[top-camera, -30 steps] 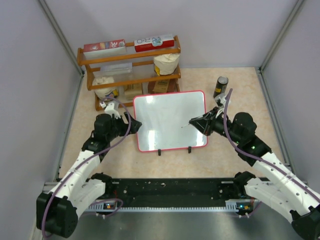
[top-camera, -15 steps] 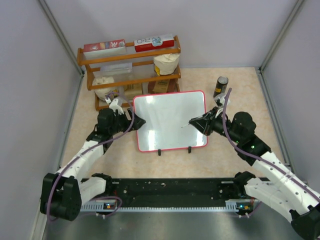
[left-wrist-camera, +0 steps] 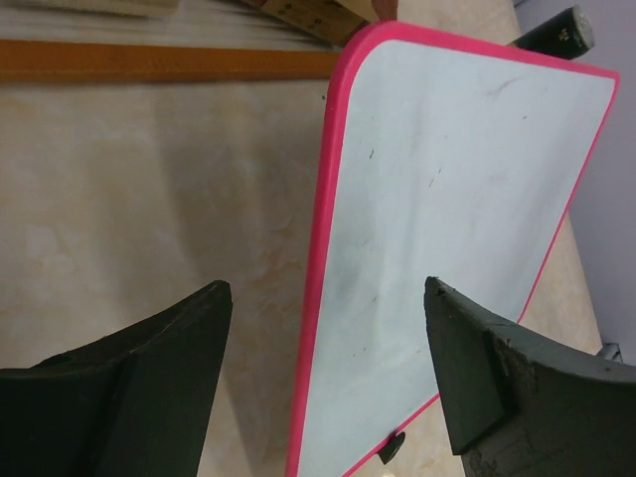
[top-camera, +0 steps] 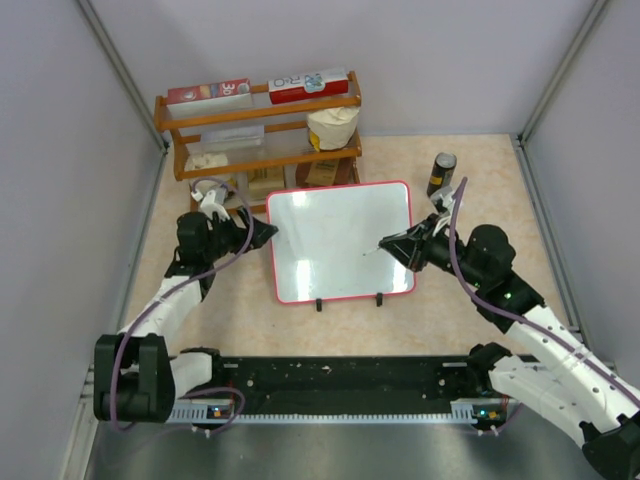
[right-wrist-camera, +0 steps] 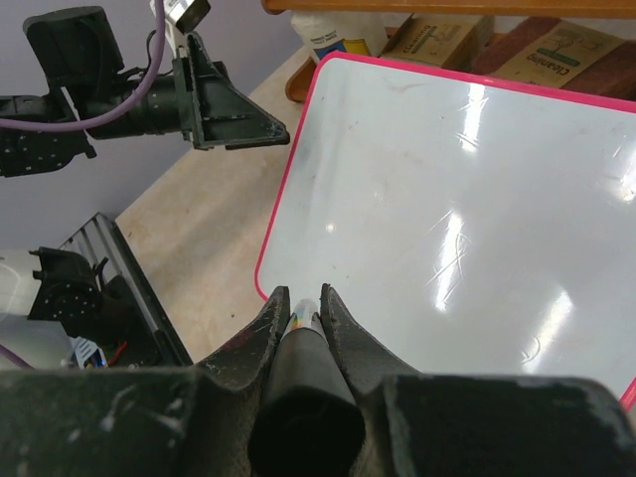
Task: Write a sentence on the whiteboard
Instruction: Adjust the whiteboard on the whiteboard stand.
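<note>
1. The whiteboard [top-camera: 335, 240] is found in the middle of the desk [top-camera: 480, 190], just in front of a wooden rack [top-camera: 260, 112]. Its pink frame is seen all the way round, and two small black feet [top-camera: 319, 303] are fixed on its near edge.
2. The left pincer [top-camera: 268, 232] is held at the board's far left corner with its jaws spread wide, and nothing is gripped in it.
3. In the left wrist view the pink left edge of the board is seen running between the two dark fingers [left-wrist-camera: 159, 368]. No contact with the frame can be made out.
4. The right pincer [top-camera: 385, 246] is closed tight on a marker [right-wrist-camera: 303, 383], which is clamped between the two fingers and pointed toward the board.
5. From above, the marker's tip is placed over the right-hand middle of the white surface (whether it is actually pressed against the board cannot be told, since the tip is hidden by the fingers in the right wrist view).
6. Glare is thrown across the glossy surface, and only faint smudges are made out on it.
7. A dark can [top-camera: 441, 172] is stood on the desk beyond the board's far right corner, near it but apart.
8. Boxes and pale bags are stored on the rack's shelves.
</note>
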Tool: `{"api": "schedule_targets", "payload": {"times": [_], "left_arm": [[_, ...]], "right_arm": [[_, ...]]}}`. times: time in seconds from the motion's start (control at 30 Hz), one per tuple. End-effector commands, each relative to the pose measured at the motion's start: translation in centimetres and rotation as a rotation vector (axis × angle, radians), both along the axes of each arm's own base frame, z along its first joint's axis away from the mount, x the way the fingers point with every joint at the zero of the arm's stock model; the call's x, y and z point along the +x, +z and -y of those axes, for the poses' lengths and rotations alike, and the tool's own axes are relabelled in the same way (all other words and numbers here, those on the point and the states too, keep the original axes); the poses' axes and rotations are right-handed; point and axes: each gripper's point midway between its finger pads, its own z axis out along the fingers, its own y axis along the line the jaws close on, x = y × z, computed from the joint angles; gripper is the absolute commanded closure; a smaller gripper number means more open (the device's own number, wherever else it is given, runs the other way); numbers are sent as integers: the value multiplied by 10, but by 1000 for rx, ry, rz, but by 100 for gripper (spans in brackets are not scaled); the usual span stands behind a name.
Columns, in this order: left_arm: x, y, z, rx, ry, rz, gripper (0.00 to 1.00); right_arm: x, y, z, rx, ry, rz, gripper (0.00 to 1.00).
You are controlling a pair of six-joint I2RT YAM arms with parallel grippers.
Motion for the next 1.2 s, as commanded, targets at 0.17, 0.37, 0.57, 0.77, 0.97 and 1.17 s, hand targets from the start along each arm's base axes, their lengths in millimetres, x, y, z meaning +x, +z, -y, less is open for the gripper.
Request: {"api": "schedule_targets", "payload": {"times": [0.17,0.37,0.57,0.77,0.97,1.17], "left_arm": [[11,24,34,-163,-311,127,21],[20,30,44,-190,-435,231,30],[10,25,51,-214,-539,251,68],[-5,-2,53,-245,-558,200,100],[-25,-13,56,-317,-575,178,100],[-47,-13,59,-383,-604,173,100]], "right_arm": [[3,8,-2,10,11,26,100],[3,8,0,6,6,26,100],[4,8,2,-1,-7,30,100],[5,7,1,-5,-2,31,100],[4,7,0,-4,7,28,100],[4,8,-4,9,20,26,100]]}}
